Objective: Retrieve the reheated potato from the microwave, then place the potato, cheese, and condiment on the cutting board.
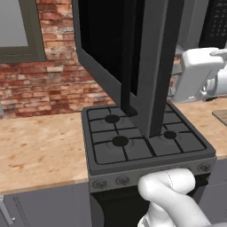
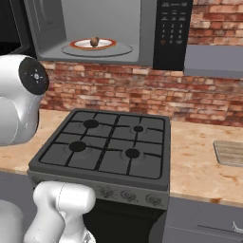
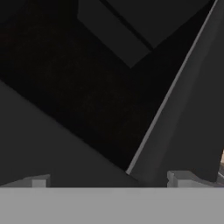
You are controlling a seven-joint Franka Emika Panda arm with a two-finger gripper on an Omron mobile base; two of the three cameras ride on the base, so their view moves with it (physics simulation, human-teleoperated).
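The microwave (image 2: 109, 33) hangs above the stove (image 2: 107, 147) with its door (image 1: 119, 53) swung wide open, the dark glass panel jutting out over the burners in the left base view. Inside the grey cavity, the potato (image 2: 94, 42) sits on a small orange-rimmed plate (image 2: 80, 45), which rests on the round glass turntable (image 2: 118, 50). The black keypad panel (image 2: 173, 28) stands to the right of the opening.

The gripper (image 3: 109, 179) is close against the dark door surface; the hand view shows the two finger tips (image 3: 37, 180) set far apart at the bottom edge, so the jaws stand spread wide with nothing between them (the rest of that view is dark glass and grey frame).

On the wooden counter (image 2: 199, 152) to the right of the stove, the striped edge of the cutting board (image 2: 230, 152) shows at the picture's border, well apart from the microwave. A brick wall (image 2: 142, 90) runs behind the stove.
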